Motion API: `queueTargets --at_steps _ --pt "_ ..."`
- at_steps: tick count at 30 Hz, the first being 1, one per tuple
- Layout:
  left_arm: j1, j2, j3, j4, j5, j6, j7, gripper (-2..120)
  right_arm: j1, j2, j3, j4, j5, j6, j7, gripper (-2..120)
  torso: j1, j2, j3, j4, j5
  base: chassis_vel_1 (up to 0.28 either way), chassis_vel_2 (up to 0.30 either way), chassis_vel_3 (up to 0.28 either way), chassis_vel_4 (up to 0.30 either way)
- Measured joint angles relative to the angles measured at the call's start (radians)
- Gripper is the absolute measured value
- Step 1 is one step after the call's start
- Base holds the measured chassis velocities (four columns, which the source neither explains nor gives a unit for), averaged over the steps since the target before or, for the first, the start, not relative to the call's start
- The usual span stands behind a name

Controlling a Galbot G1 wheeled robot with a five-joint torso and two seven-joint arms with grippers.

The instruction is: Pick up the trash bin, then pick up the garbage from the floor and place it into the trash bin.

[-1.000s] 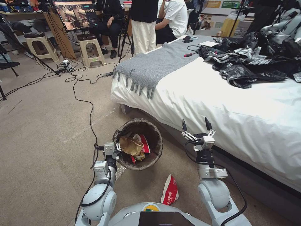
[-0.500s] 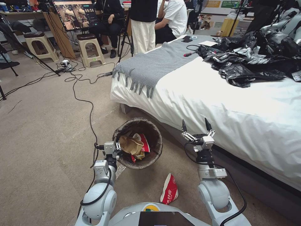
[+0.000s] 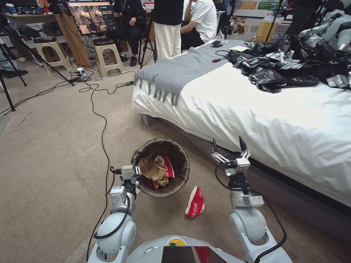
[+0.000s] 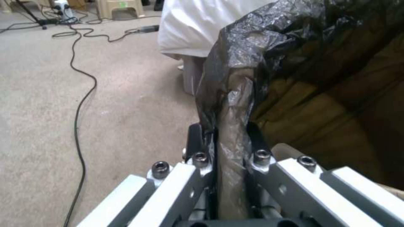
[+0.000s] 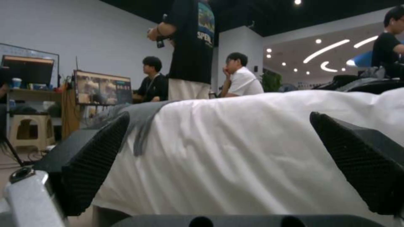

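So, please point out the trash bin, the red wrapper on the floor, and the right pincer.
trash bin (image 3: 181,175), head view, on the bag-covered rim nearest the wrapper.
red wrapper (image 3: 195,203), head view, middle of its red side.
right pincer (image 3: 229,143), head view, midway between its two open fingertips.

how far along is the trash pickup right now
Partly done. The left gripper has its fingers clamped on the bagged rim of the trash bin, which already holds a crumpled brown paper bag and a red-and-white wrapper. The right gripper is open and empty beside the bed. Left to do: one red-and-white wrapper lies on the floor.
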Motion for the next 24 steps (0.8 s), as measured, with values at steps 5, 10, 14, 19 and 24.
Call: queueTargets --at_steps 5,10,14,19,24 --pt "-0.003 0.001 -0.009 -0.003 -0.006 0.001 -0.001 2 0.011 -0.005 -0.002 -0.003 -0.051 0.010 0.009 100 0.000 0.000 0.000 -0.0002 0.0000 -0.028 0.017 0.022 -0.031" --pt "-0.016 0.002 -0.026 -0.010 -0.022 0.007 -0.005 2 0.013 -0.023 -0.045 0.020 -0.046 -0.069 0.054 100 0.000 0.000 0.000 -0.0003 0.0000 0.000 0.000 0.000 0.000" --pt "-0.032 0.005 -0.045 -0.019 -0.044 0.015 -0.013 2 0.029 -0.049 -0.096 0.048 0.006 -0.223 0.110 100 0.000 0.000 0.000 -0.0003 0.0000 0.000 0.000 0.000 0.000" --pt "-0.042 0.008 -0.062 -0.027 -0.062 0.022 -0.020 2 0.073 -0.091 -0.169 0.053 0.150 -0.440 0.191 100 0.000 0.000 0.000 -0.0003 -0.0001 0.000 0.000 0.000 0.000" --pt "-0.043 0.007 -0.067 -0.034 -0.066 0.023 -0.023 2 0.122 -0.147 -0.265 -0.033 0.322 -0.655 0.272 100 0.000 0.000 0.000 -0.0001 0.0001 0.000 0.000 0.000 0.000"
